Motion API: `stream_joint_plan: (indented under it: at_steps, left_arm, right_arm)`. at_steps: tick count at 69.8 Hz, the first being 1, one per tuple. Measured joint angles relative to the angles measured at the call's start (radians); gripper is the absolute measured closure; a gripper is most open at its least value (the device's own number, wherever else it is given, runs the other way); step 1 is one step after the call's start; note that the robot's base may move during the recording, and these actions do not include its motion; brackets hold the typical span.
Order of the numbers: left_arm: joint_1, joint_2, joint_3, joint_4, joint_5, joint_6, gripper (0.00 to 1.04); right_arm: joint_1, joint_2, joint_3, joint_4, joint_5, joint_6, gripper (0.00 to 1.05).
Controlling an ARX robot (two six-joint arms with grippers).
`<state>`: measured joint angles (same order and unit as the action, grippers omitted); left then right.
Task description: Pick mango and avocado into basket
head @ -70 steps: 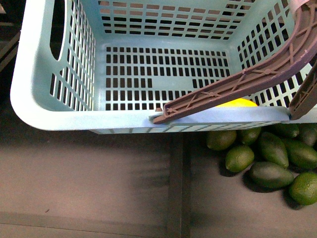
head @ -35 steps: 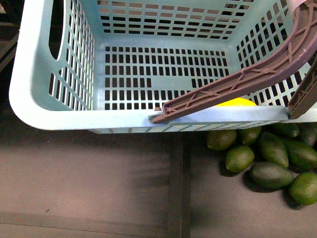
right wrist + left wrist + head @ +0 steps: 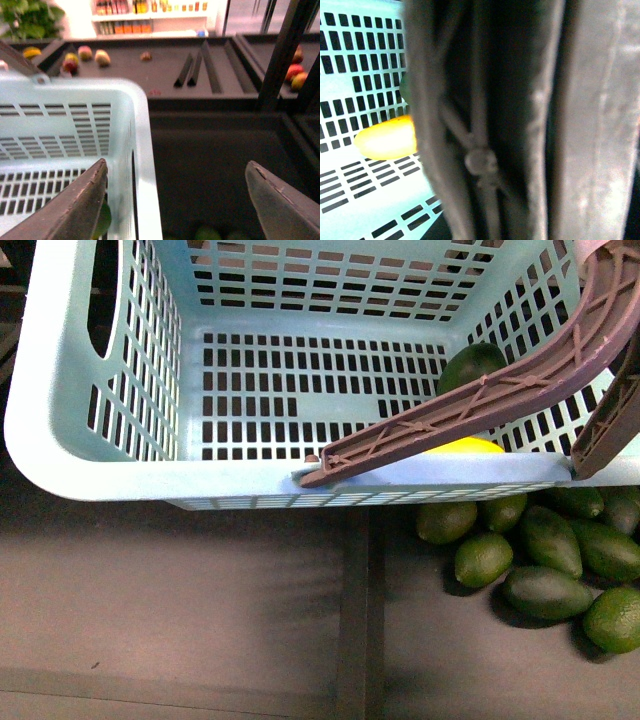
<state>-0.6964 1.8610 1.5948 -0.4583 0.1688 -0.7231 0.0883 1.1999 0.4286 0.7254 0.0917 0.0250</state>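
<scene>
Avocado [image 3: 468, 365] and mango [image 3: 465, 446] crowd basket [image 3: 60, 430] right wall, floor otherwise open.

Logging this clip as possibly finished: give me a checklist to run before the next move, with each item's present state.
1. Mango inside the basket: ok, partly hidden by the handle.
2. Avocado in the basket: ok, by the right wall.
3. Right gripper empty: ok, fingers wide apart.
4. Left gripper state: cannot tell, its view is blocked.
5. Loose avocados outside the basket: ok.
</scene>
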Motion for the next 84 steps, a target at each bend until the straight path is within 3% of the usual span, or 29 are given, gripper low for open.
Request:
stream_joint_plan:
  at_steps: [7,17,30,60,67,84]
  left_arm:
    - [0.000,0.000,0.000,0.000,0.000,0.001,0.92]
    - [-0.001,0.000,0.000,0.000,0.012,-0.001,0.92]
    - [0.000,0.000,0.000,0.000,0.004,0.001,0.92]
    - [0.000,0.000,0.000,0.000,0.008,0.000,0.92]
    - [0.000,0.000,0.000,0.000,0.007,0.000,0.92]
    - [0.000,0.000,0.000,0.000,0.005,0.001,0.92]
  right_arm:
    - [-0.014,-0.073,-0.087,0.072,-0.019,-0.010,0.44]
    - [-0.060,-0.145,-0.187,0.072,-0.088,-0.019,0.70]
    - [-0.086,-0.259,-0.266,0.045,-0.090,-0.020,1.03]
    - [-0.087,-0.512,-0.371,-0.105,-0.090,-0.022,1.03]
    - [-0.087,-0.533,-0.411,-0.076,-0.090,-0.022,1.03]
    - [-0.087,-0.678,-0.412,-0.211,-0.092,-0.022,1.03]
